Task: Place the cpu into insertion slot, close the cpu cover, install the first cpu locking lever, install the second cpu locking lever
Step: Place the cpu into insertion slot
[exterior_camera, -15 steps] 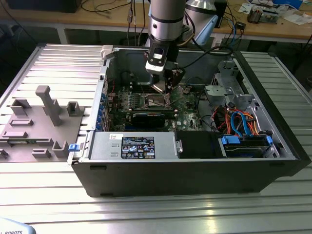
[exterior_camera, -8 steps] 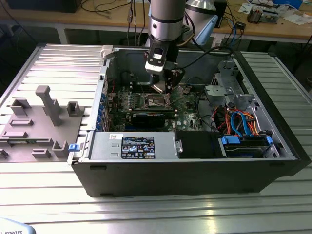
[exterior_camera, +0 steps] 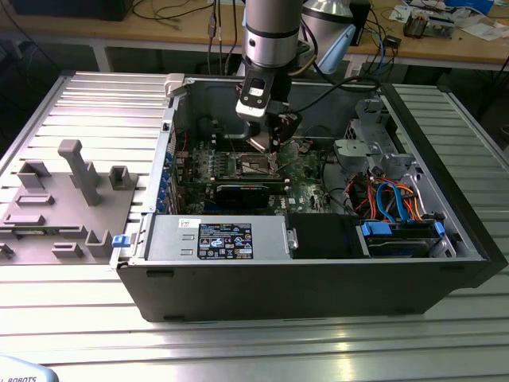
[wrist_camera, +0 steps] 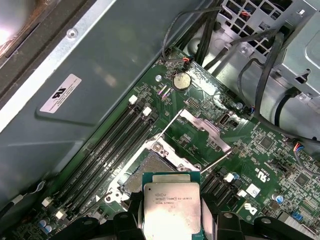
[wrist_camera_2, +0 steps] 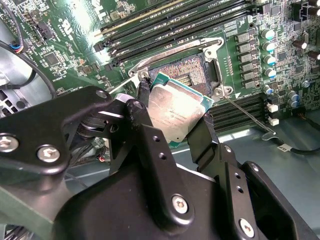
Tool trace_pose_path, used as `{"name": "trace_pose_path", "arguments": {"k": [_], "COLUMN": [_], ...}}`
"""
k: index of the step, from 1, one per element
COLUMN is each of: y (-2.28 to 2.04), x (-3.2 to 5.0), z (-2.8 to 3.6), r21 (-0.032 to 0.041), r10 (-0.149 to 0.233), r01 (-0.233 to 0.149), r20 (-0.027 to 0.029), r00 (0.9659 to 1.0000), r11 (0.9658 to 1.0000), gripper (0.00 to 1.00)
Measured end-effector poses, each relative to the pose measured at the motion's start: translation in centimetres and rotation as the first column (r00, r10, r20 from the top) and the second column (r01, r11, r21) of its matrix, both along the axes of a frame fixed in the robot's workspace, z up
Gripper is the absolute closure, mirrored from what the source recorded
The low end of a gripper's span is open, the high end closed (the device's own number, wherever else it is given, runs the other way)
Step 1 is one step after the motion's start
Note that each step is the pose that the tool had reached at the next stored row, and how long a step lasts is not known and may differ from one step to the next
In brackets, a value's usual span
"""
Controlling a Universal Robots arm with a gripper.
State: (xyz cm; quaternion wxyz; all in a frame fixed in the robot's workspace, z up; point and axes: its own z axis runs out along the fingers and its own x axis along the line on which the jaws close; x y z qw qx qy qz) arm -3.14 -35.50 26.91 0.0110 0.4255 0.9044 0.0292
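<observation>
Second wrist view | gripper (wrist_camera_2: 174,115) jaws clamped on cpu (wrist_camera_2: 180,107) edges | cpu tilted, partly over insertion slot (wrist_camera_2: 181,71) | slot's dark centre exposed

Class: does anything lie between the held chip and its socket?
Nothing visible does. The cpu, clamped in the jaws, hangs over the insertion slot, whose dark centre lies bare. The cpu cover stands swung open beside the slot.
</observation>
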Motion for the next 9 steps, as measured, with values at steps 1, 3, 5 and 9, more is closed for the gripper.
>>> {"name": "trace_pose_path", "arguments": {"k": [1, 3, 5, 9], "y": [0.00, 0.00, 0.00, 0.00], "x": [0.00, 0.00, 0.00, 0.00], "z": [0.00, -0.01, -0.03, -0.05], "r21": [0.0000, 0.0000, 0.0000, 0.0000], "r10": [-0.001, -0.006, -0.011, -0.018], "r01": [0.001, 0.006, 0.011, 0.018], "r20": [0.0000, 0.0000, 0.0001, 0.0001], "r00": [1.0000, 1.0000, 0.9999, 0.9998], "r11": [1.0000, 1.0000, 0.9999, 0.9998], "gripper": [0.45, 0.45, 0.45, 0.45]}}
